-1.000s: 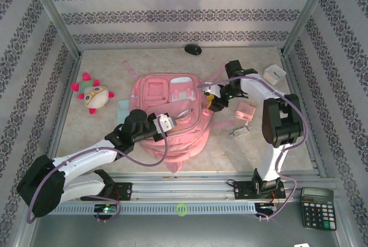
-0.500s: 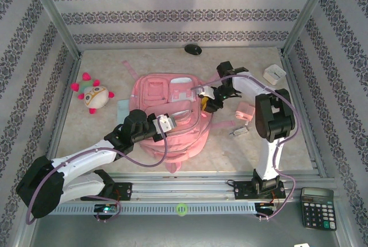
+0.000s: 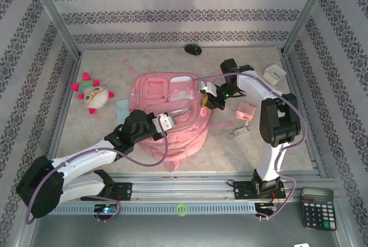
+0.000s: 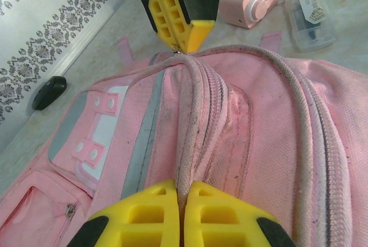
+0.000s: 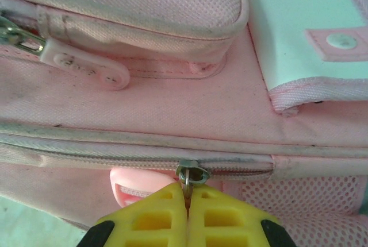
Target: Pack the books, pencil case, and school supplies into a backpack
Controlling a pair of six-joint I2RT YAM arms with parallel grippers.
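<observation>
Basically, both arms are on the backpack [image 3: 172,118], which lies flat in the middle of the table [image 3: 230,152]. The left gripper [image 4: 183,192] is clenched on a raised piping ridge [image 4: 190,115] at the bag's near part, prob. to pin & tension the fabric so the zip can run. The right gripper [image 5: 187,201] sits at the bag's right side, pinched tight on the metal zip pull [image 5: 191,175] w/ the tab between its tips. That fits a pull along the zip line.

Can't tell how far the zip is open. Judging by what's outside, packing hasn't got far. The pencil case [image 3: 122,108] lies at the bag's left edge, touching or tucked under it; can't tell which. The supplies wait right of the bag: pink block [image 3: 246,111] & nearer, just beside it, the silver-white item [image 3: 240,131], both apart from the bag.

Risk: the pull slips out if the fabric bunches.
</observation>
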